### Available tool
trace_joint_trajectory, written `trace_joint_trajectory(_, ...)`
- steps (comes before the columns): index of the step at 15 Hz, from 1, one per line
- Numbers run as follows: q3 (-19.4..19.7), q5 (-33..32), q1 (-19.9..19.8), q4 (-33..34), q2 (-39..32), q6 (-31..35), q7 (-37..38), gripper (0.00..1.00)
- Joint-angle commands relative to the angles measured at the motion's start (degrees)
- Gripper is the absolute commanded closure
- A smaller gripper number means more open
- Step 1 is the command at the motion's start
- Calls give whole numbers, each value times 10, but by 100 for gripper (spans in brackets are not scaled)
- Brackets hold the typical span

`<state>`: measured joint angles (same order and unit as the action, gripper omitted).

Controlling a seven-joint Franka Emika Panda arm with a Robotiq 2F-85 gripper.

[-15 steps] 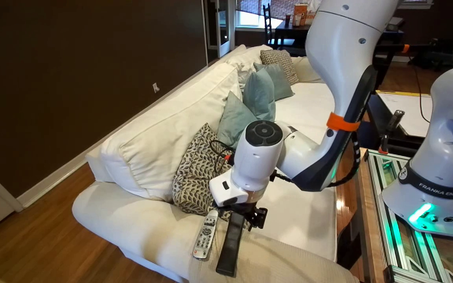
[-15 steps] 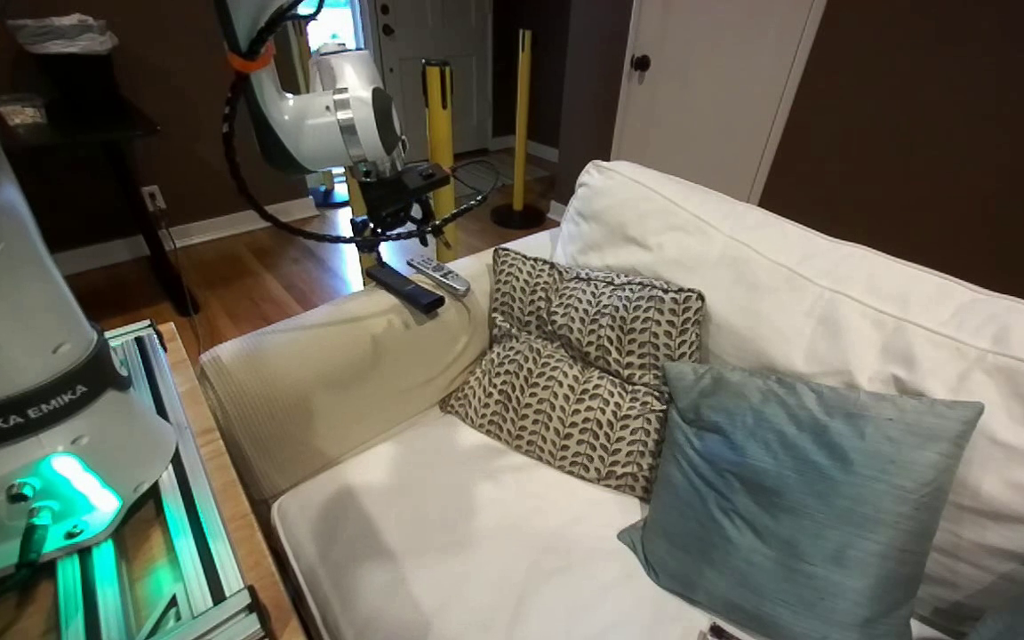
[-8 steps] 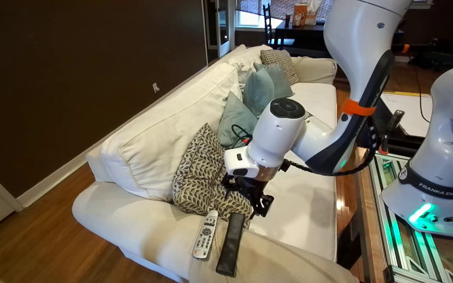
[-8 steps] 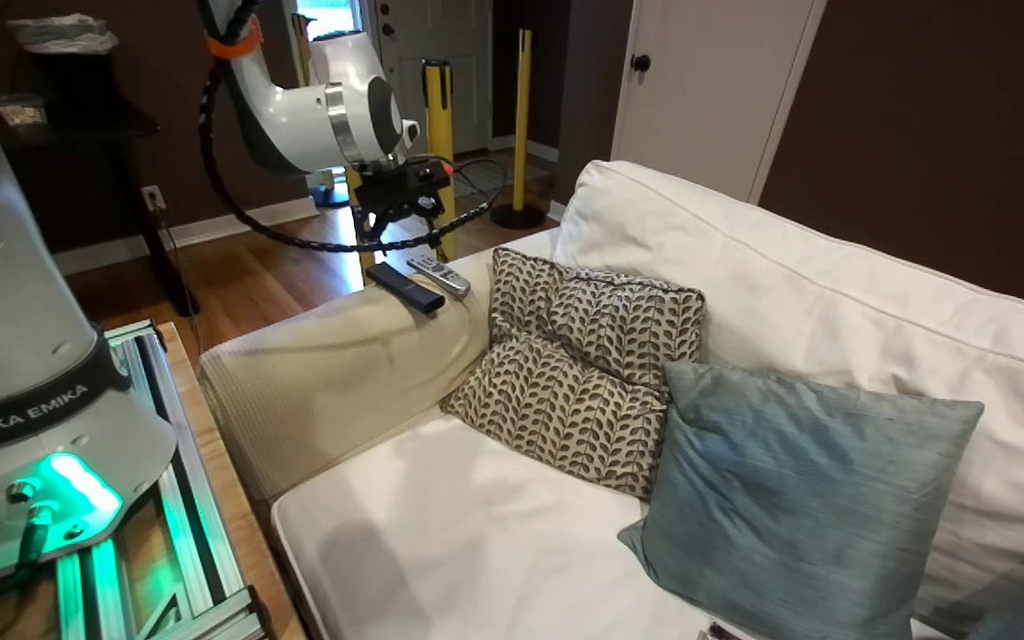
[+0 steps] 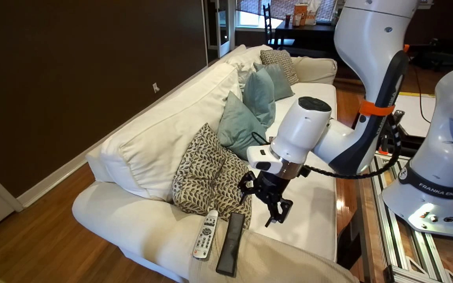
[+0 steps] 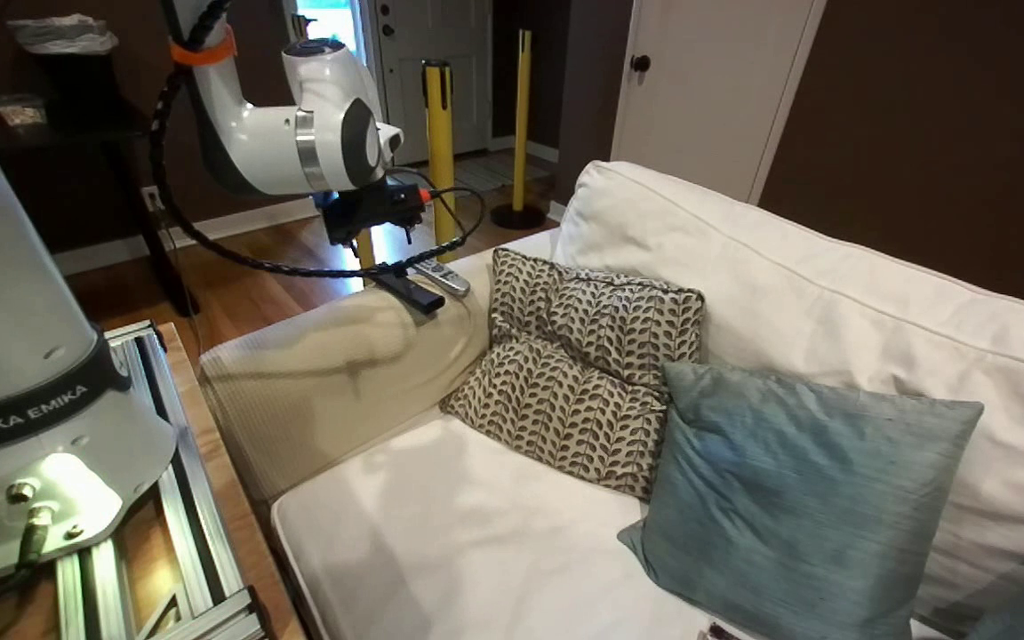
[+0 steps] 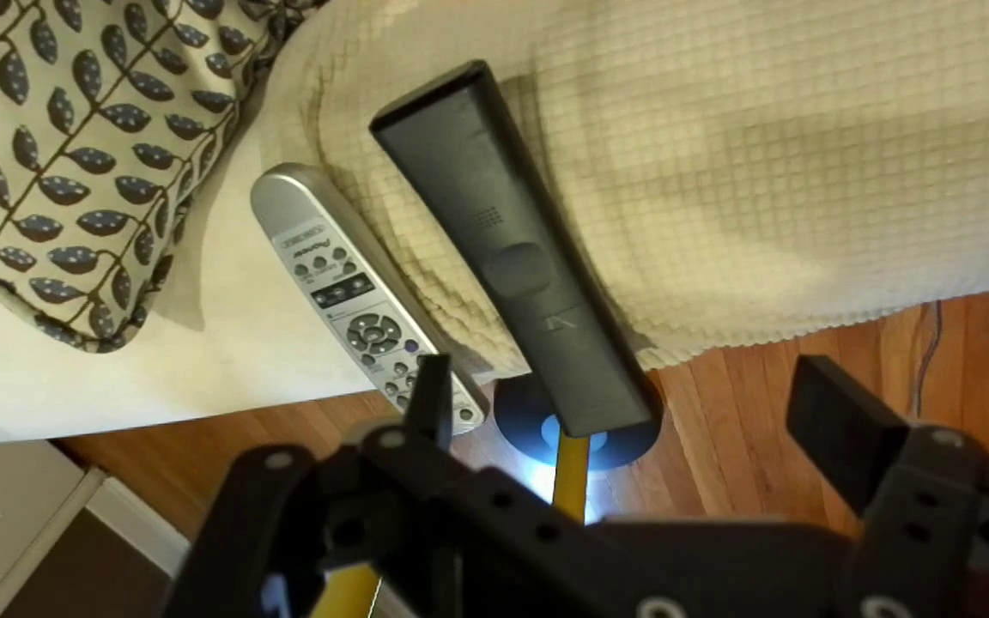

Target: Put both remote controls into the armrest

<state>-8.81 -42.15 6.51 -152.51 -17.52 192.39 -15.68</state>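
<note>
Fingers point(image 7: 846, 429) spread, dark-buttoned silver remote point(image 7: 366, 300), slim black remote point(image 7: 520, 262)

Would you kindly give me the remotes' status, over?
Hand open, empty. Silver remote and black remote lying on armrest. Patterned cushion nearby, covering neither.

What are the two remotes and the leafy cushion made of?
Silver remote control: probably plastic, metallic finish; its sides gleam softly.
Black remote control: likely matte plastic; its smooth surface looks dull.
Leaf-print cushion: fabric, printed or woven, I can't tell; it creases softly.
</note>
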Motion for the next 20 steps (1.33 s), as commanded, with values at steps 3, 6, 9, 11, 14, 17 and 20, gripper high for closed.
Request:
trace_joint_trajectory(3,-25,-13,-59,-63,16,62,32,0)
trace_joint_trajectory(6,-11,-35,-64,-49,8,61,62,0)
trace_joint_trajectory(9,-11,-24,-63,-45,1,57,50,0)
trace_joint_trajectory(11,-9,-26,-64,-45,2,57,55,0)
trace_joint_trajectory(14,-9,-26,-64,-45,2,57,56,0)
trace_joint_trajectory(17,-9,-26,-64,-45,2,57,56,0)
trace_joint_trajectory(20,-9,-26,-64,-45,2,57,56,0)
